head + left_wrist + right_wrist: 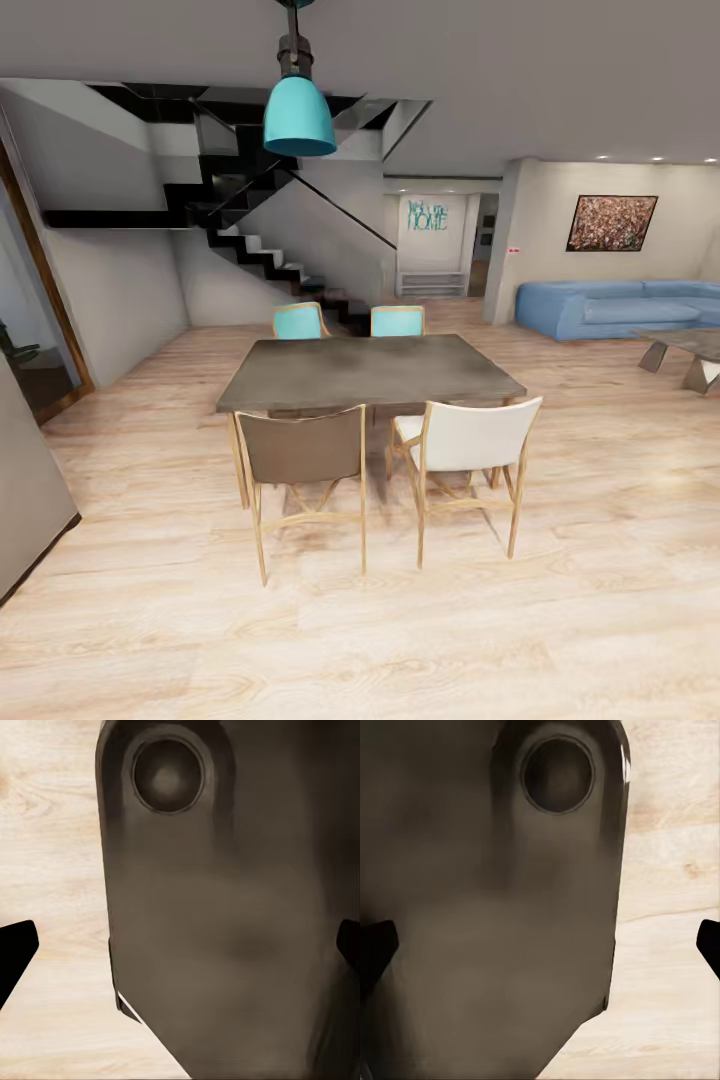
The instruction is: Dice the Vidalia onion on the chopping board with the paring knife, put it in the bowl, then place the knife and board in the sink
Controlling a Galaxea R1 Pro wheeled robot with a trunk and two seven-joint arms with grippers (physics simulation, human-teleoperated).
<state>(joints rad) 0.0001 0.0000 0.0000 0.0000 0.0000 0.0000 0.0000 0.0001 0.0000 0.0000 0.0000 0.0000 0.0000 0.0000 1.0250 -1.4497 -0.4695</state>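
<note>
In transit: my head camera faces the dining table [370, 370], not the kitchen.

Both arms hang tucked over the wood floor [400, 620] for travel, jaws spread empty; sink, onion, board unseen; sofa [610, 305] at two o'clock.

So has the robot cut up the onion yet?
Not yet, as far as these pictures show. The head view looks at a dining table with four chairs, a staircase and a blue sofa, not kitchen things. Both wrist views look down at the wood floor past a dark robot part, with each tool's fingertips wide apart and nothing between them. Every step still seems left.
</note>
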